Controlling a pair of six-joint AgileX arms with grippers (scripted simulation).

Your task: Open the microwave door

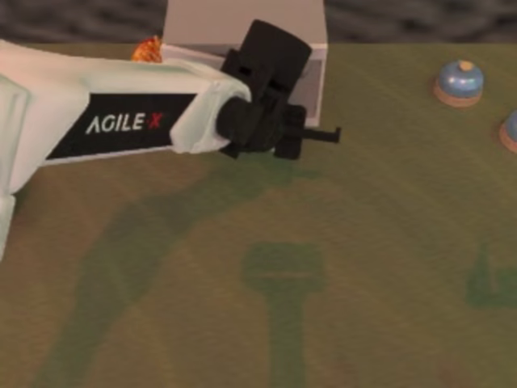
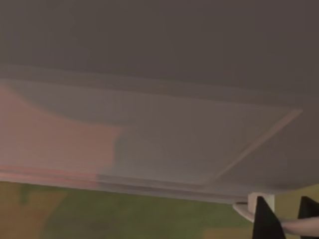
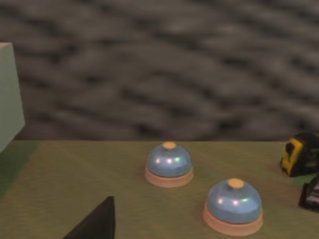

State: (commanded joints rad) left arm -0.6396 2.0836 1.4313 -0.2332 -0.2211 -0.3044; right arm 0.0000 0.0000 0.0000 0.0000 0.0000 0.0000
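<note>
Microwave (image 1: 246, 24) is standing at the far edge of the table (image 1: 388, 242), a boxy white-grey appliance with a flat top and hard square corners. Its door (image 2: 164, 144), a flat light-grey framed panel with a translucent grey window, is filling most of the left wrist view, with a pinkish tint showing through one side of the glazing. Whether the panel is standing ajar cannot be told.

Left arm, sheathed in a smooth white shell with a black name band, is reaching across to the microwave front. Its left gripper (image 1: 323, 134), matte black and angular, is hanging just in front of the microwave's near right corner. In the left wrist view two black pointed fingertips (image 2: 264, 219) are sitting on either side of a small pale handle-like piece (image 2: 261, 200) at the door's lower edge; a firm clamp cannot be confirmed.

Right gripper is appearing only as a dark wedge in its own wrist view.

Two domed call bells (image 1: 459, 81), glossy blue on tan bases, are resting well to the right of the microwave. A yellow-and-black tape measure (image 3: 300, 154) is lying beyond the bells. Table surface is a mottled olive-green.
</note>
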